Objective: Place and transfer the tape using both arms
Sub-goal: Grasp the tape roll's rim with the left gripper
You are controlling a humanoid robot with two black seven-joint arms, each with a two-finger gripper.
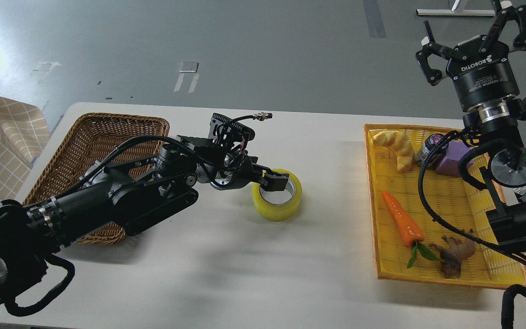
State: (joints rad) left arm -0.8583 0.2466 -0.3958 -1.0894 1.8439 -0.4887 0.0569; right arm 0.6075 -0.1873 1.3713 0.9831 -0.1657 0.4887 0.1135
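Currently the tape (277, 195) sits on the white table (226, 256), roughly mid-table between the wicker basket (92, 151) on the left and the yellow tray (441, 274) on the right. Roll lies flat, core hole facing up.

Left gripper (276, 179) is reaching in low from the basket side, fingers over the far-left rim of the roll, one dark finger tip across the core opening. Looks like contact with the rim, but can't tell whether the fingers are actually pinching it or just resting there.

Right gripper (475, 43) is raised high at the right edge, above the far end of the tray, fingers spread wide, nothing between them, well apart from the tape.

Tray holds a croissant (396, 147), small jar (428, 147), purple block (454, 157), carrot (402, 219) and a brown figure (457, 253)

Checked cloth (2, 137) at far left
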